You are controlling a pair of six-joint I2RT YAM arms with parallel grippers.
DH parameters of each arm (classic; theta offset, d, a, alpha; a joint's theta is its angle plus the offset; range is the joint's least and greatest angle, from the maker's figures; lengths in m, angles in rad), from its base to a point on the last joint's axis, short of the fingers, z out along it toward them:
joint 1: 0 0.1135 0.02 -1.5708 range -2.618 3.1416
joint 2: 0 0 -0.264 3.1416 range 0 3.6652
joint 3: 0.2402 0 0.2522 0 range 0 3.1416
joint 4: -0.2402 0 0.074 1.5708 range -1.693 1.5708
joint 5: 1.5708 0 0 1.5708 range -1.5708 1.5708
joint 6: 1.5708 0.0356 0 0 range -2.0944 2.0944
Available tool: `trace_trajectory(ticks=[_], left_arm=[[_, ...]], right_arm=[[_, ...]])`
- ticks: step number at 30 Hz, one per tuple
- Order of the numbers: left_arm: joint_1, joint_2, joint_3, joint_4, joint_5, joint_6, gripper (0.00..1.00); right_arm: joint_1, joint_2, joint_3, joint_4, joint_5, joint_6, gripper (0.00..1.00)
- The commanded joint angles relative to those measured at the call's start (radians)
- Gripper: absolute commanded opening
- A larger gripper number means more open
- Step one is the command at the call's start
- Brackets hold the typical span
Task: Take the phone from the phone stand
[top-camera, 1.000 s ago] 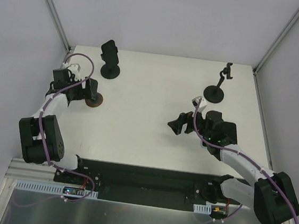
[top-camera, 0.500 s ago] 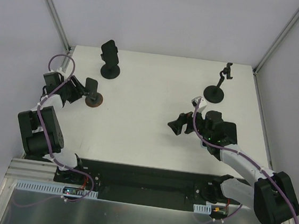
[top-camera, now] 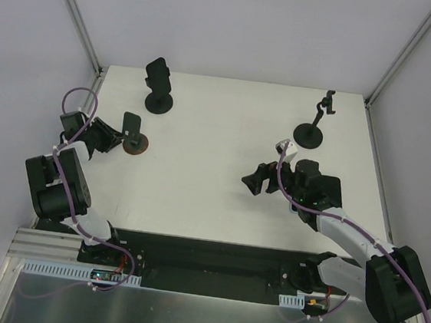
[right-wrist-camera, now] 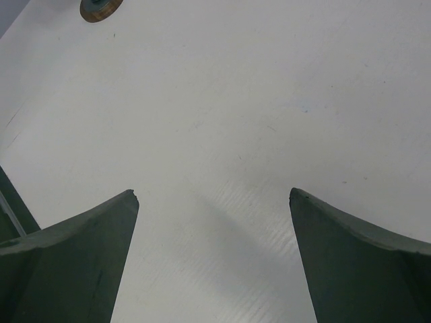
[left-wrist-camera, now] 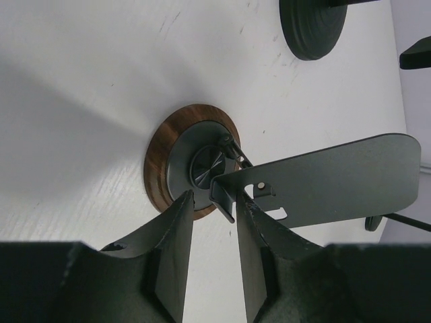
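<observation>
L arm has pulled back, away from the wood-base stand point(top-camera: 134, 144). A sec ago the L gripper point(top-camera: 110, 135) sat over the stand's upright and hid it. Now it's off to the stand's left w/ tips just beside the plate point(top-camera: 131, 122), which shows in full. Jaws went from wide to a slim gap; in the wrist view the plate's bracket lip point(left-wrist-camera: 225, 196) sits right at the tips. Wrist and purple cable loop point(top-camera: 79, 99) swung further from the stand, toward the table's L edge; forearm stands steeper.
</observation>
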Motion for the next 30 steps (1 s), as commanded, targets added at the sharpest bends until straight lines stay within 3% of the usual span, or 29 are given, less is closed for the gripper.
trace_trajectory(ticks=[1,8,11,17,21,30], left_arm=[[-0.003,0.027,-0.018,0.076,0.054,-0.06,0.29],[-0.003,0.045,-0.024,0.125,0.096,-0.092,0.14],[-0.003,0.039,-0.038,0.147,0.119,-0.12,0.01],[-0.029,0.003,-0.119,0.271,0.183,-0.284,0.0],[-0.112,-0.077,-0.147,0.28,0.14,-0.359,0.0],[-0.435,-0.194,-0.173,0.277,-0.068,-0.518,0.0]], right_arm=[[0.003,0.001,0.029,0.022,0.004,-0.019,0.96],[0.005,0.004,0.031,0.022,0.001,-0.019,0.96],[0.003,0.001,0.032,0.022,0.0,-0.018,0.96],[0.003,-0.016,0.029,0.026,-0.005,-0.002,0.96],[0.003,-0.031,0.028,0.043,-0.011,0.015,0.96],[0.028,-0.084,0.034,0.072,0.006,0.084,0.96]])
